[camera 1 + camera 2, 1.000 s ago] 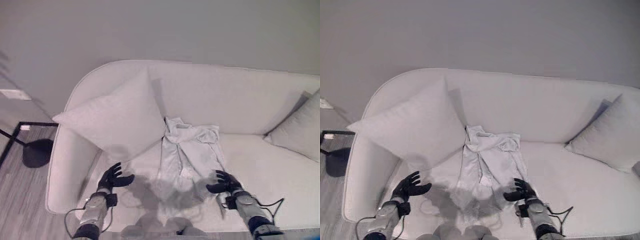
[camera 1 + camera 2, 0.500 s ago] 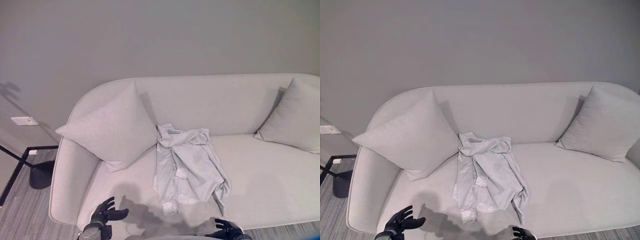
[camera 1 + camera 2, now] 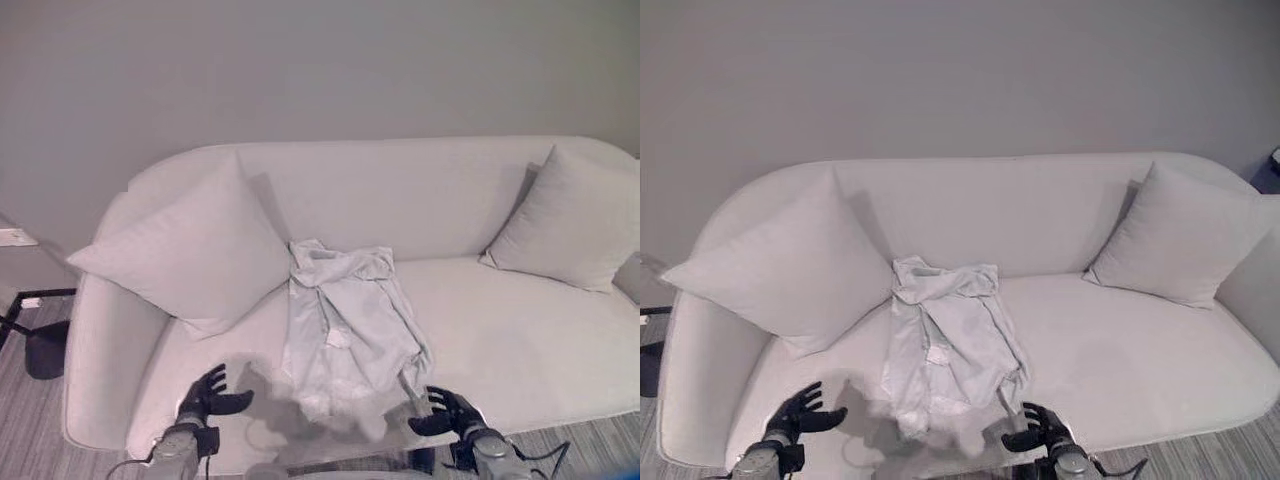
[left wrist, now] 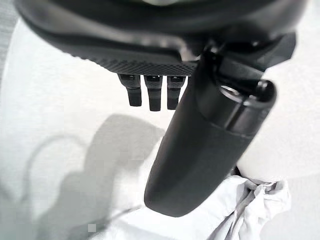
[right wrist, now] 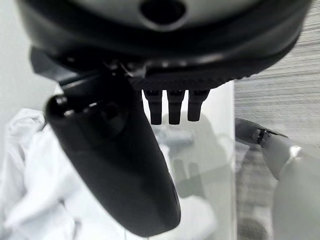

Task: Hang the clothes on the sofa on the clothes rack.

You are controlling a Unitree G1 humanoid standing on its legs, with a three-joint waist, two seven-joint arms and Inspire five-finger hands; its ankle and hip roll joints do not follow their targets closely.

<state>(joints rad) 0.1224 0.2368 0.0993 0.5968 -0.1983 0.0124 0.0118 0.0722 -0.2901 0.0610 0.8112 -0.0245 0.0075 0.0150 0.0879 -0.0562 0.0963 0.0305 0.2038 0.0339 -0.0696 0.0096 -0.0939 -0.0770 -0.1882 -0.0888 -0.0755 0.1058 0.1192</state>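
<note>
A pale grey shirt (image 3: 345, 325) lies crumpled on the seat of the light sofa (image 3: 520, 330), a little left of its middle, collar toward the backrest. My left hand (image 3: 207, 395) hovers open over the seat's front edge, to the left of the shirt's lower hem. Over the front edge at the shirt's lower right corner, my right hand (image 3: 447, 412) is open too, with nothing held. In the left wrist view the straight fingers (image 4: 151, 92) point over the bare seat, with the shirt (image 4: 250, 205) off to one side. The right wrist view shows the shirt (image 5: 30, 175) beside the thumb.
A large cushion (image 3: 185, 255) leans at the sofa's left end, touching the shirt's left side. A second cushion (image 3: 565, 220) rests at the right end. A dark lamp base (image 3: 40, 352) stands on the striped floor left of the sofa. A grey wall rises behind.
The camera has shifted, so the whole sofa sits differently in view. Both hands show higher in the picture than half a second ago, still open near the seat's front edge. The shirt has not moved.
</note>
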